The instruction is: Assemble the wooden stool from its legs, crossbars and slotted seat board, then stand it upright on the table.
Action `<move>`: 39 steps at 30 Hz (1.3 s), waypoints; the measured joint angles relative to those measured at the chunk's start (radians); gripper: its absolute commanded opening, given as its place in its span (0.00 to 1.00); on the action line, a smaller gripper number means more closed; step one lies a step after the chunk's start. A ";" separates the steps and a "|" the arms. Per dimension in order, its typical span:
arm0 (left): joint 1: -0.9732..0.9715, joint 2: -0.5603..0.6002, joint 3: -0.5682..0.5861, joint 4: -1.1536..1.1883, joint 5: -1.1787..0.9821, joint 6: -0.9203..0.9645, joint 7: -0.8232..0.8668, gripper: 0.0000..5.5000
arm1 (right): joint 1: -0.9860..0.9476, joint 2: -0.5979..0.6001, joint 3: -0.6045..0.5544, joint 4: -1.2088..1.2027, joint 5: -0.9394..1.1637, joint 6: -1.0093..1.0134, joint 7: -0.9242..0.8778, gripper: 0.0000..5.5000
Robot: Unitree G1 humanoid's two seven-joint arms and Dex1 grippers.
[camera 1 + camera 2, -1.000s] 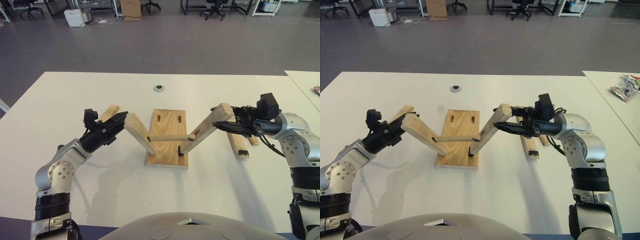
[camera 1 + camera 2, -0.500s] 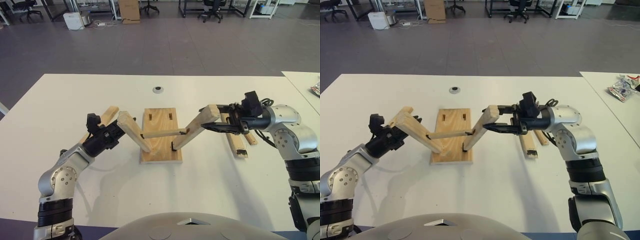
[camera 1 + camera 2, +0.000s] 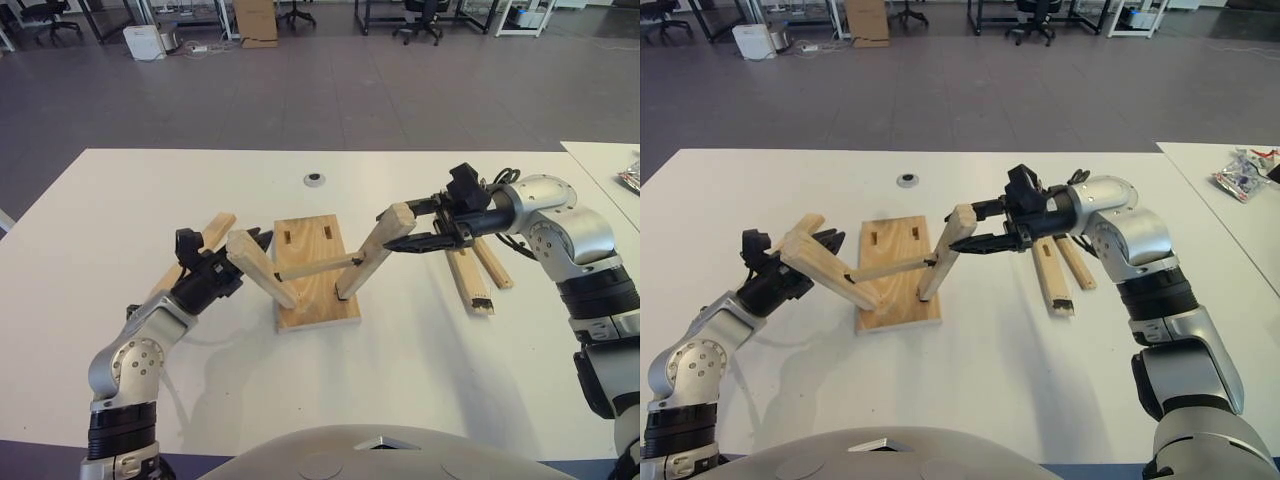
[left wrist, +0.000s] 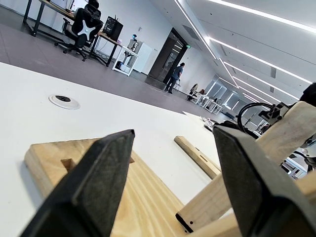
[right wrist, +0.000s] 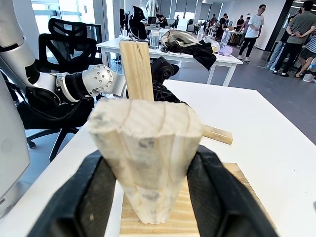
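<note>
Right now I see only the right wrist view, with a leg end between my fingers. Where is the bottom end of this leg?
Observer: The leg in the right gripper stands tilted; its bottom end seems to rest on the seat board, near the board's right edge.
Operator: Does the crossbar reach it?
Observer: Yes, the crossbar runs from this leg to the other leg, which leans the opposite way.
Operator: Do spare parts lie anywhere?
Observer: Two wooden pieces lie on the table right of the seat board; a third piece lies to the left of the other leg.
</note>
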 measured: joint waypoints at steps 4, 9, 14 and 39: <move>0.021 -0.025 -0.009 -0.010 0.015 -0.044 0.015 0.53 | -0.007 0.011 0.000 0.007 0.000 0.000 -0.026 0.37; 0.035 -0.044 -0.010 -0.010 0.036 -0.094 0.049 0.53 | -0.018 0.010 0.008 -0.021 0.000 0.075 -0.083 0.37; 0.061 -0.064 -0.073 -0.030 0.069 -0.099 0.050 0.53 | 0.224 -0.027 0.113 -0.083 -0.153 0.254 -0.237 0.58; 0.055 -0.163 -0.154 0.018 0.262 -0.233 0.132 0.53 | 0.324 0.183 -0.234 -0.242 -0.068 0.366 -0.697 0.66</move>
